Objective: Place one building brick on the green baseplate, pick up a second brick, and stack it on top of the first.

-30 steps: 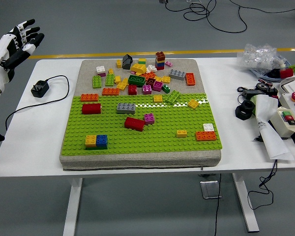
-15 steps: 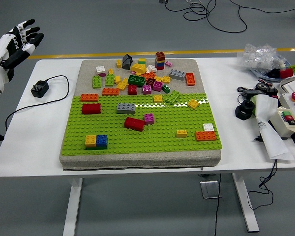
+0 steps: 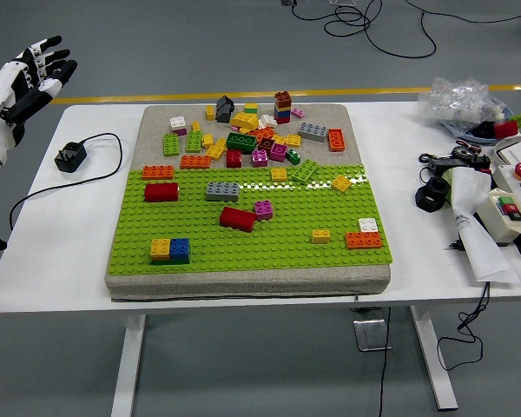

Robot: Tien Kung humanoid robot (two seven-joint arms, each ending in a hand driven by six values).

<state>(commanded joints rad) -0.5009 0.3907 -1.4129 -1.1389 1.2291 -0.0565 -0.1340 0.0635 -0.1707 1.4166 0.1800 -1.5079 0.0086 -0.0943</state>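
Bright, even overhead light; sharp focus throughout. Glare streaks the green baseplate (image 3: pixel 200 234) along its far edge. Soft shadows fall beneath the table's (image 3: pixel 78 261) near edge.

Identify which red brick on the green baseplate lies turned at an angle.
The red brick beside the pink one; the other red brick, farther left, sits square.

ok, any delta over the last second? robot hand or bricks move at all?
No visible change. The left robot hand hangs at the picture's left edge, off the table's far left corner, fingers spread and empty, in the same pose as before. The bricks on the green baseplate and the loose pile behind it lie as they did. The right arm is out of view.
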